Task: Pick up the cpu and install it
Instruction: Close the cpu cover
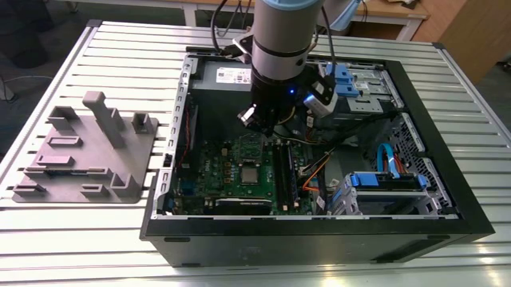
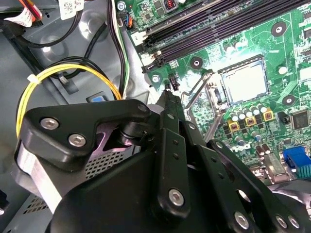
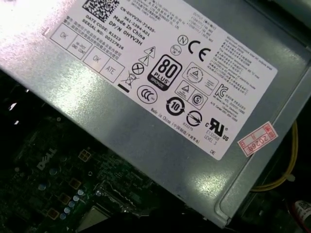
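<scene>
Cpu (image 1: 250, 174) is seen lying flat inside the socket frame (image 2: 216, 92) on the green board (image 1: 209, 179), just to the near side of the gripper (image 1: 265, 130), which is hung above the board's far edge. It is pressed together.

Open black computer case (image 1: 319, 239) on slatted table (image 1: 80, 239), grey tray (image 1: 131, 164) beside it, green motherboard (image 1: 209, 172) inside
</scene>
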Robot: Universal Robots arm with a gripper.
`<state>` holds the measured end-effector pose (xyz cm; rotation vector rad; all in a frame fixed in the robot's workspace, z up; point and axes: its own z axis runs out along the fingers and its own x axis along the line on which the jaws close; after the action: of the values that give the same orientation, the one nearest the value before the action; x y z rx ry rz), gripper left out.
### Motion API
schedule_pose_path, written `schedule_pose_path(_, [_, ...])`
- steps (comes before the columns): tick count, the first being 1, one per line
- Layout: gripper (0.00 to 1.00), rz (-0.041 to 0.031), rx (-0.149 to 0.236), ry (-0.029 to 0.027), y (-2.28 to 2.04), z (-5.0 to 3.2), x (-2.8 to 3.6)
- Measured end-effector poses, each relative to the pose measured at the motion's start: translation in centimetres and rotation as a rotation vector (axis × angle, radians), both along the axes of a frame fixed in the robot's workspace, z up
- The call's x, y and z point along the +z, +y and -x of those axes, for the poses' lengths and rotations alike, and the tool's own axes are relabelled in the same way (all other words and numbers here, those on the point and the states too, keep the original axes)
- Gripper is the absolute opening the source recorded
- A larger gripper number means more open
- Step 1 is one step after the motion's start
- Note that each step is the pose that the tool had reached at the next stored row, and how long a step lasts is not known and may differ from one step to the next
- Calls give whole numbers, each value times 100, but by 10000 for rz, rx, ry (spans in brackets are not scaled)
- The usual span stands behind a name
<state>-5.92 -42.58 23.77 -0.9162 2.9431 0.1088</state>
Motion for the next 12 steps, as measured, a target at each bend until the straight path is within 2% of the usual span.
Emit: schedule_pose_path(12, [11,2,131,8,-4,-7,45])
